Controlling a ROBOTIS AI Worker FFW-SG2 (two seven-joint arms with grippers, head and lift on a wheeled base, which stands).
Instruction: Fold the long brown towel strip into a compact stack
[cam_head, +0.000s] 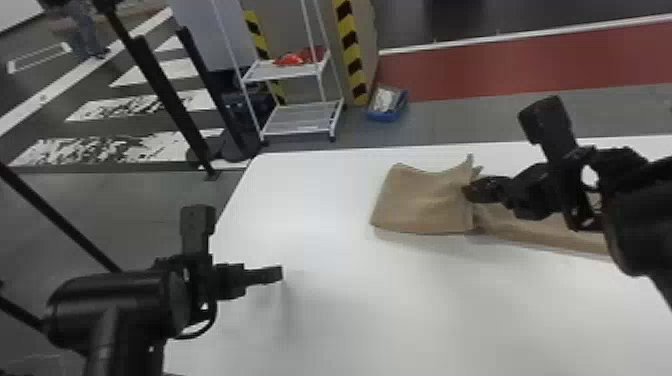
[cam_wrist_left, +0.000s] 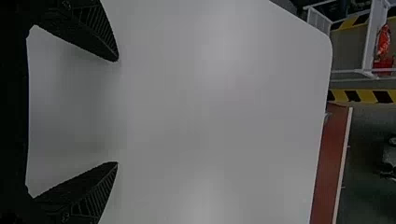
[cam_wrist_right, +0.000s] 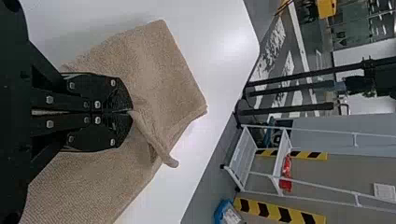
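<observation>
Beyond the smooth white tabletop (cam_head: 320, 210), I see a white metal-framed rack (cam_head: 295, 75) on the grey floor, with a shallow blue bin (cam_head: 387, 106) just beside it. The long brown textured-cloth towel strip (cam_head: 530, 232) lies near the table's far edge, running from the middle off toward my right arm, with a doubled section (cam_head: 420, 202) at its left end. My black right gripper (cam_wrist_right: 131, 111) has its flat fingers pressed together on a ridge of cloth (cam_wrist_right: 154, 142) at that section's inner edge. I judge that I pinch there to bring the flap over and line it up with the strip beneath, so the first fold sits square. The ridge stands rumpled, so letting go carelessly could leave a crease or a crooked layer. My black left gripper (cam_wrist_left: 118, 112) hangs over the white tabletop, well apart from the cloth, its two fingers spread wide on nothing; I take it as kept aside to leave the right arm room. Much folding seems left.
</observation>
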